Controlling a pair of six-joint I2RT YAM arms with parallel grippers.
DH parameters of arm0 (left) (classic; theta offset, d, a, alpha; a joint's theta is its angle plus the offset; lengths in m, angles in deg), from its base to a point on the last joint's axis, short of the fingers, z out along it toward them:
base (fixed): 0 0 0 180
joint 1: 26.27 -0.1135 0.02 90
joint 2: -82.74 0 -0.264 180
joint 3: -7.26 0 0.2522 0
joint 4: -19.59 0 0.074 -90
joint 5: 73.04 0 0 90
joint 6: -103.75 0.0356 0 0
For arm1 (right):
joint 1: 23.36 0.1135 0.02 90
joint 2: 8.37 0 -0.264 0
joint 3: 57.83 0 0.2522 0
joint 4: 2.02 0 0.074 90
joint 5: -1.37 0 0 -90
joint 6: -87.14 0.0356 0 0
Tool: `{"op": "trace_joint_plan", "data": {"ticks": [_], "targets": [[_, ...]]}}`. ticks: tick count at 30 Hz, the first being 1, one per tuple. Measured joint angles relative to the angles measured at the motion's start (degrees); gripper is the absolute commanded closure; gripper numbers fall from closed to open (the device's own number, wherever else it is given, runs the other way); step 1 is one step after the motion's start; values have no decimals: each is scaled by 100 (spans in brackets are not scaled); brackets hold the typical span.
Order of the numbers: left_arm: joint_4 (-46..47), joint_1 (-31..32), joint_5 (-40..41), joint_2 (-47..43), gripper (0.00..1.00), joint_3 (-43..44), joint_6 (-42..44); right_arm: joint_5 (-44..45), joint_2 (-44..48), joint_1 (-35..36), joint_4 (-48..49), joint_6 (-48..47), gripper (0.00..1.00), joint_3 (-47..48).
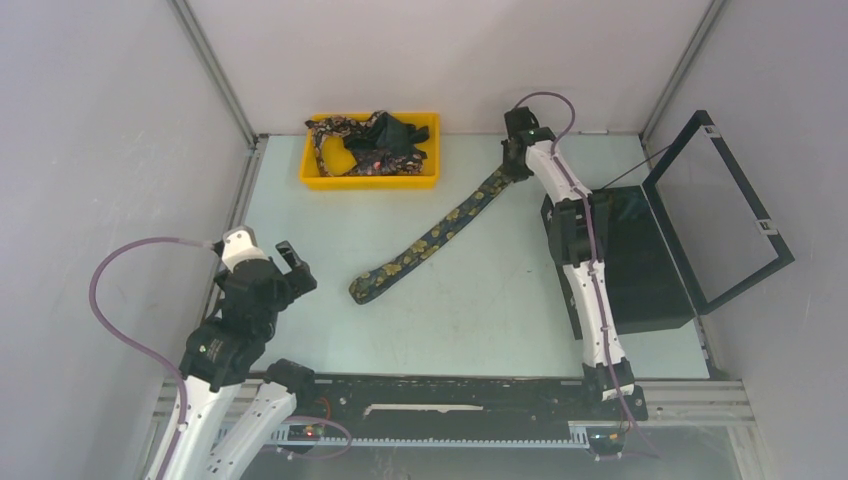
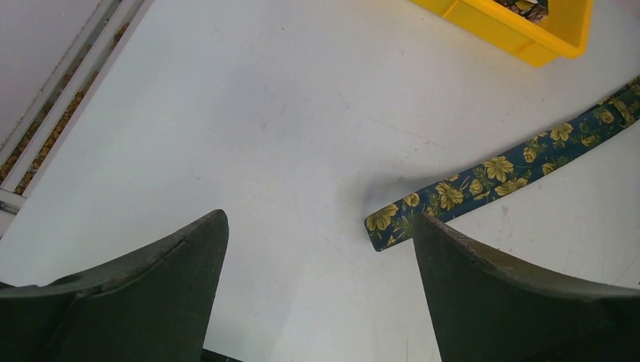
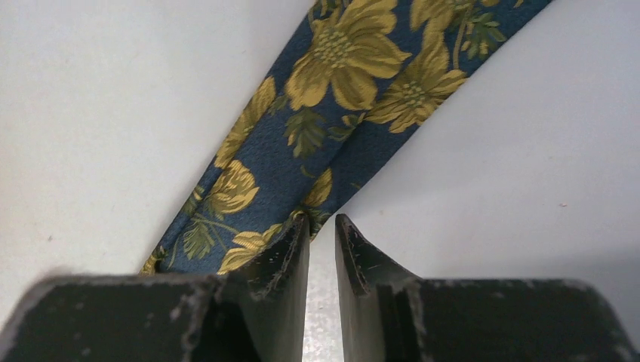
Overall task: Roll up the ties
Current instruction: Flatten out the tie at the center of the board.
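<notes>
One tie (image 1: 430, 240), dark navy with yellow flowers, lies stretched diagonally on the table, from its near end at centre up toward the back right. It also shows in the left wrist view (image 2: 490, 173) and the right wrist view (image 3: 340, 98). More ties (image 1: 365, 145) lie bunched in the yellow tray (image 1: 370, 181). My right gripper (image 1: 514, 160) (image 3: 322, 226) is low over the tie's far end. Its jaws are almost together, with bare table showing in the slit and the tie beside and under the left finger. My left gripper (image 1: 290, 262) (image 2: 317, 234) is open and empty, left of the tie's near end.
The yellow tray (image 2: 521, 38) stands at the back, left of centre. A black hinged box (image 1: 640, 260) with its lid frame (image 1: 730, 210) raised stands at the right, beside the right arm. Side walls close in the table on the left and right.
</notes>
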Motion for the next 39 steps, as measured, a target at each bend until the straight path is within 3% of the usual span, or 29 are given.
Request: {"op": "trace_joint_plan", "data": {"ticks": [9,18,23,28,34,39], "targets": [[-4,-9,85,26,2,0,-11,-48,151,-201,214,52,56,-315],[98,-11,59,-55,2,-166,-358,-247,1482,-17,219,122,53,-1364],[334,-11,-356,201,4,-599,-601,-411,3132,413,623,315,57,-2782],[667,-20,-737,579,11,-761,-787,-852,4207,1432,1202,496,66,-3901],[1104,-22,-844,494,16,-1405,-1064,-1786,3971,2903,1757,866,77,-4103],[1274,-26,-1019,595,17,-1810,-1327,-2321,2782,3622,1784,1154,81,-3038]]}}
